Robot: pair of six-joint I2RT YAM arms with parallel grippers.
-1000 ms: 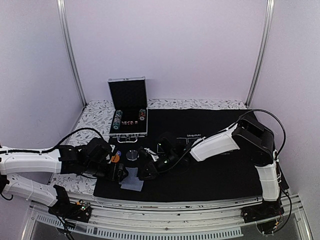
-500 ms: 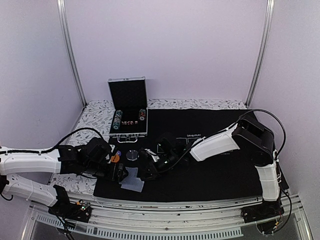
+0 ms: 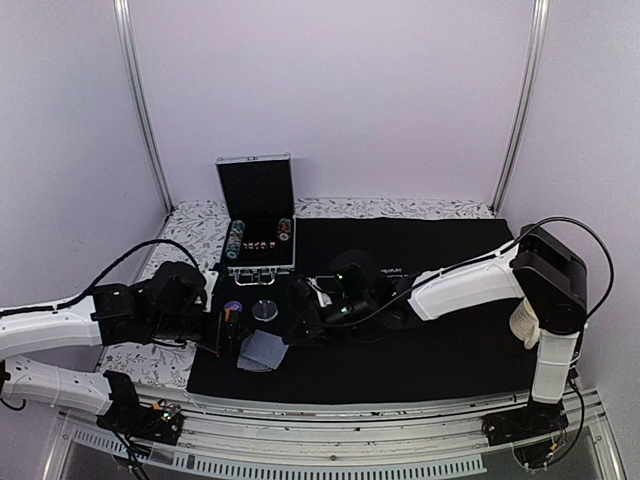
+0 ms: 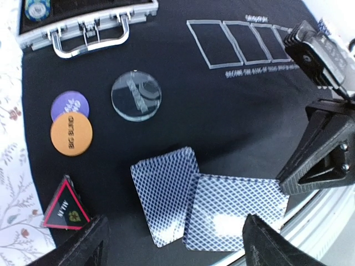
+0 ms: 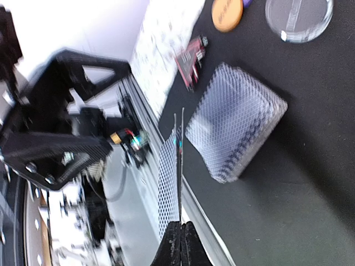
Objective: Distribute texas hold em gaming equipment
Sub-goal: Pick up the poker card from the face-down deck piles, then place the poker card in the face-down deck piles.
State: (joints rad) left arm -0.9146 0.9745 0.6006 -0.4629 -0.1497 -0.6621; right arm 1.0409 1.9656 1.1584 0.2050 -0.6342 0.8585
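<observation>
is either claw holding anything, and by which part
The right claw is shut on thin playing cards, seen edge-on, pinched at one edge. The left claw is open and holds nothing.

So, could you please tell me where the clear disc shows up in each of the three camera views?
Top external: the clear disc lies left of centre on the black mat, just in front of the open case.
Left wrist: the disc sits upper left, above the face-down deck.
Right wrist: the disc is in the top right corner, cut by the edge.
Shared landmark: the orange chip, close beside the disc in every view.
</observation>
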